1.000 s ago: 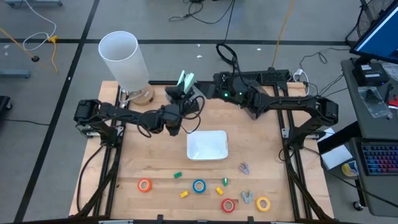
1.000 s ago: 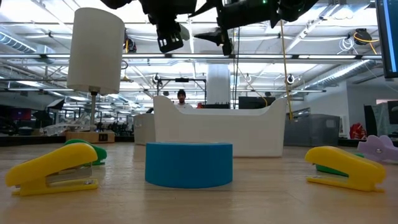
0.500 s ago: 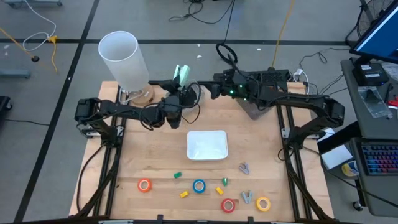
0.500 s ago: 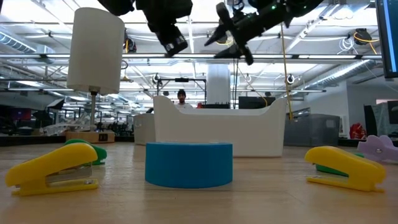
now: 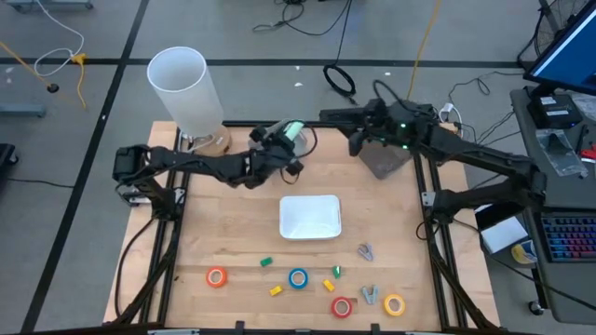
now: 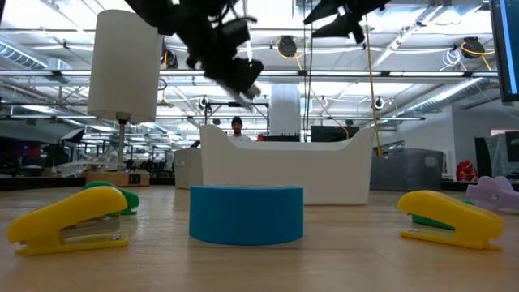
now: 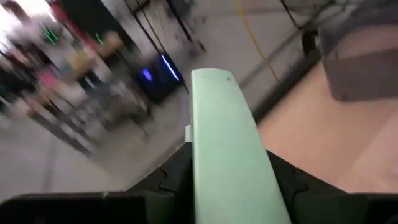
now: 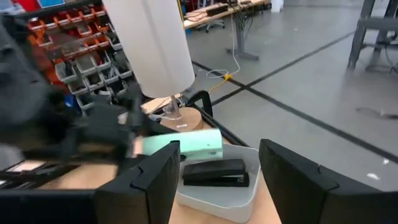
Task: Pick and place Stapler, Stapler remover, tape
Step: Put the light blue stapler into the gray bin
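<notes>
While the big white cylinder [image 5: 186, 88] stands on its wooden base at the far left corner of the table [image 5: 233, 228], the left arm reaches out from the left edge toward the back middle. The left gripper [image 5: 284, 141] hangs in the air there, its fingers closed on a pale green stapler [image 5: 292, 131], which sticks out past the fingertips; the left wrist view shows the green body [image 7: 227, 155] clamped between the two dark fingers. From table height the gripper [image 6: 243, 81] hangs high above the white bin's far side.

Near the table's middle sits a white bin [image 5: 310, 217]; in the right wrist view a black stapler [image 8: 214, 172] lies inside a greyish bin behind it, with the pale green one [image 8: 183, 142] held just above its rim.

Along the near edge the smaller things lie spread out: an orange tape roll [image 5: 216, 276], a small green stapler [image 5: 265, 262], a yellow one [image 5: 276, 290], the blue tape roll [image 5: 298, 277], another yellow stapler [image 5: 329, 284] and a green one [image 5: 337, 271], the red tape roll [image 5: 342, 306], a grey staple remover [image 5: 365, 251], a second one [image 5: 371, 296], and the yellow tape roll [image 5: 394, 304] farthest right. All of them rest on the wood, apart from each other and from both arms.

At the back right, the right arm stretches over the table's far edge. The right gripper [image 5: 328, 115] has its fingers spread wide with nothing between them.
</notes>
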Robot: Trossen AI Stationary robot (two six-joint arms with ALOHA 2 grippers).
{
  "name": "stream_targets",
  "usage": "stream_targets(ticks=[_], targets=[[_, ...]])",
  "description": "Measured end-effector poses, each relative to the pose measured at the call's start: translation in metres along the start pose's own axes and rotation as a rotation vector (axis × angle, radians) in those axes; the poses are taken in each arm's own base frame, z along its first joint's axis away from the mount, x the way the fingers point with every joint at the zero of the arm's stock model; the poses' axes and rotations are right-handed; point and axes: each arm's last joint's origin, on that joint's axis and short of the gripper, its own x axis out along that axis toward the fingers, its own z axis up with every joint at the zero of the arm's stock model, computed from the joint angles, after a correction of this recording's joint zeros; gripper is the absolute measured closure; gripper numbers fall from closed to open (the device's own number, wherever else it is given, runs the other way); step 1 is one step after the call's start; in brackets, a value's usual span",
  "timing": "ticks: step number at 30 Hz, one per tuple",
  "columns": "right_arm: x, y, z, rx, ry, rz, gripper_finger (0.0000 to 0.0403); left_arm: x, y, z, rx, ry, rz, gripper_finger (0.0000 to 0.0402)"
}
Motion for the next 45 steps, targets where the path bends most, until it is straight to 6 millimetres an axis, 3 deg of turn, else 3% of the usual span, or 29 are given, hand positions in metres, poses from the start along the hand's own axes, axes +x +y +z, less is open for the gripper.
stream_targets(ticks=[7, 15, 35, 45], targets=[[-0.023, -0.001, 0.008, -0.048, -0.035, 0.007, 0.0190, 0.032, 0.027, -0.017, -0.252, 0.184, -0.188, 0.0274], [-0.023, -0.001, 0.008, -0.065, -0.035, 0.007, 0.0191, 0.047, 0.045, -0.026, -0.377, 0.279, -0.218, 0.0274], [-0.023, -0.001, 0.005, -0.183, -0.005, 0.006, 0.0197, 0.086, 0.015, -0.059, -0.322, 0.314, -0.179, 0.0274], [-0.024, 0.002, 0.003, -0.219, 0.023, 0.133, 0.0219, 0.097, 0.008, -0.073, -0.306, 0.361, -0.191, 0.0274]])
